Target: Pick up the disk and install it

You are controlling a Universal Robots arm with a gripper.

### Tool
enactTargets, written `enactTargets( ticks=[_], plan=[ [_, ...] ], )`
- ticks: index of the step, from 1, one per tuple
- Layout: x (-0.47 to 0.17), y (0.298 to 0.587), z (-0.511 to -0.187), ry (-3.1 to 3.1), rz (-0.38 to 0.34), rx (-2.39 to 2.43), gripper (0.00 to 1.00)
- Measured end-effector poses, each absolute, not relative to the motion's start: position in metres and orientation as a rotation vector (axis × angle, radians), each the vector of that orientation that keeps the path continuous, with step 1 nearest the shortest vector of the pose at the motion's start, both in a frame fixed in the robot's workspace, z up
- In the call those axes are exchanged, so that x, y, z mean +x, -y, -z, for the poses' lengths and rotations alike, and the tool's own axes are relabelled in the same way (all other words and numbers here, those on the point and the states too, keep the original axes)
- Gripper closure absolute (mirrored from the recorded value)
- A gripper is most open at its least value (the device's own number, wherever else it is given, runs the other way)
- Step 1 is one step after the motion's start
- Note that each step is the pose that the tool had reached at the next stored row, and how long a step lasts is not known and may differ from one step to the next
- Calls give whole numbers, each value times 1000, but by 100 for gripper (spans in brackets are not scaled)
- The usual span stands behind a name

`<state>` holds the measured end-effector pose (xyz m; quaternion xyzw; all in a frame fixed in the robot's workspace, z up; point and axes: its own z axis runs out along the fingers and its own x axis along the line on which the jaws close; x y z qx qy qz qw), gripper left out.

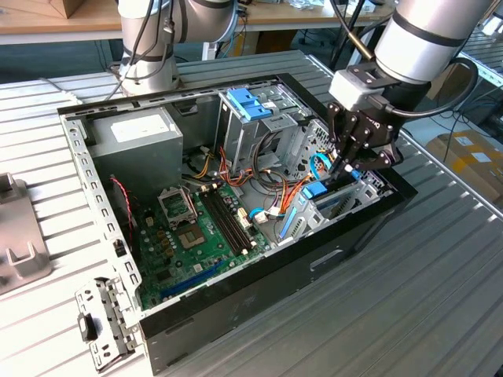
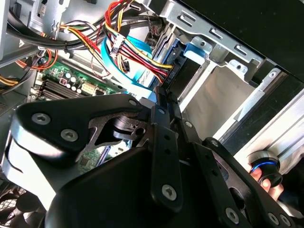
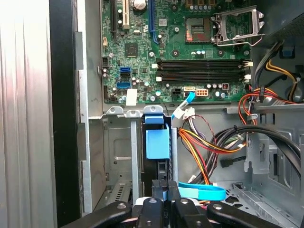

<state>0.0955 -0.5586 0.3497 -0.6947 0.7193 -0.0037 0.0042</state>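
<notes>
Exterior view: we see the gripper (image 1: pixel 343 166) down inside the open computer case (image 1: pixel 259 275), its fingers nearly together on the disk (image 1: pixel 316 191). First wrist view: the disk (image 3: pixel 157 142) stands on edge in the metal drive bay (image 3: pixel 118 156), gripper (image 3: pixel 164 192) pinching its end.

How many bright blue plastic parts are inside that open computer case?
More than 2 that I can make out, among them: a wide light-blue plastic bracket atop the rear drive cage, and the blue-framed disk in the front bay under the gripper. Cables may hide others.
</notes>
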Motion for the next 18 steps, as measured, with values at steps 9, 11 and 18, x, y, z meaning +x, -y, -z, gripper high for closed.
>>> enactTargets(
  ticks=[9, 11, 18],
  plan=[
    [96, 559, -348, -2252, 8, -2175, 84],
    [96, 559, -348, -2251, 7, -2175, 84],
    [96, 559, -352, -2249, 2, -2174, 84]
  ],
)
